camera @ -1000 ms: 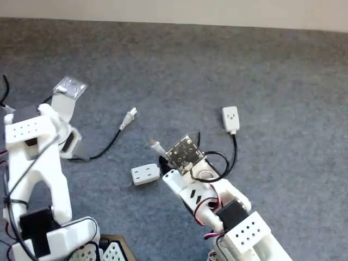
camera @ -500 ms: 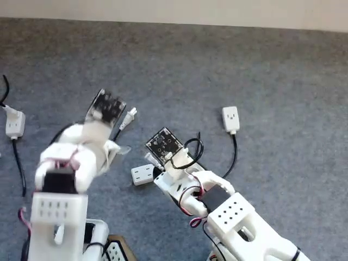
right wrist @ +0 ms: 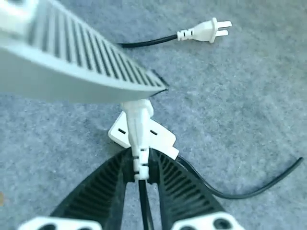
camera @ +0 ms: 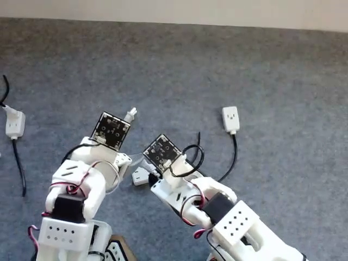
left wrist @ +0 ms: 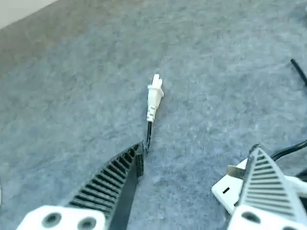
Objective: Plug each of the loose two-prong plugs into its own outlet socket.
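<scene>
My right gripper (right wrist: 140, 163) is shut on a white two-prong plug (right wrist: 137, 125), held just above a white outlet socket (right wrist: 158, 138) on the grey carpet. A finger of my left gripper (right wrist: 81, 57) crosses close in front of that plug. My left gripper (left wrist: 196, 153) stands open beside the same socket (left wrist: 229, 189), nothing between its fingers. A second loose white plug (left wrist: 154, 95) on a black cable lies beyond it, also visible as the plug (camera: 130, 114) in the high view. Both arms meet over the socket (camera: 140, 175).
Another white outlet (camera: 230, 119) with a black cable lies to the right of the arms, and a third outlet (camera: 14, 124) sits at the far left edge. The grey carpet (camera: 272, 65) stretches bare toward the back.
The left arm has swung from the far left into the middle, ending close to the socket and the right gripper. The right arm has shifted left with its plug over the socket.
</scene>
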{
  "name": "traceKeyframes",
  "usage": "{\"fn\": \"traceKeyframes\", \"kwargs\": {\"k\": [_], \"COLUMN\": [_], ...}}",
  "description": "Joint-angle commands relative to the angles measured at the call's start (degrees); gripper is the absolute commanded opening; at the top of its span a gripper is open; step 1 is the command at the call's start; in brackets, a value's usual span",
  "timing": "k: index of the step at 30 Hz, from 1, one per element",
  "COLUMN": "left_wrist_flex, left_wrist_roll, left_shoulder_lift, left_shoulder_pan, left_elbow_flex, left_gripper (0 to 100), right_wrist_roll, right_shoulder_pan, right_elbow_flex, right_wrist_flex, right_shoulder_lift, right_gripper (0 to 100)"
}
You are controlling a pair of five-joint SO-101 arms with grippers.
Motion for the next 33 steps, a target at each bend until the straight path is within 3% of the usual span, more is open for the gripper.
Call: {"fn": "traceKeyframes", "kwargs": {"k": [1, 10, 16, 24, 27, 33], "left_wrist_flex": [-2.1, -2.3, -2.4, -2.4, -2.2, -2.5], "left_wrist_roll": [0.4, 0.5, 0.4, 0.4, 0.4, 0.5], "left_shoulder_lift": [-1.1, -1.0, -1.1, -0.9, -1.2, -1.2], "left_shoulder_pan": [0.7, 1.0, 1.9, 2.4, 2.1, -1.8], "left_elbow_flex": [3.5, 4.4, 5.8, 5.9, 5.9, 5.7], "left_gripper": [33, 33, 33, 33, 33, 33], "right_wrist_roll": [-0.2, 2.2, 2.0, 2.2, 3.1, 12.0], "right_shoulder_pan": [1.2, 4.4, -0.7, -0.8, 2.2, 13.6], "right_elbow_flex": [-3.6, -14.5, -15.8, -14.5, -11.3, -1.1], "right_wrist_flex": [3.5, 11.4, 11.4, 11.6, 12.3, 13.1], "right_shoulder_lift": [-5.0, -5.8, -5.7, -5.7, -5.7, -5.7], "right_gripper": [0.5, 0.5, 0.5, 0.5, 0.5, 0.5]}}
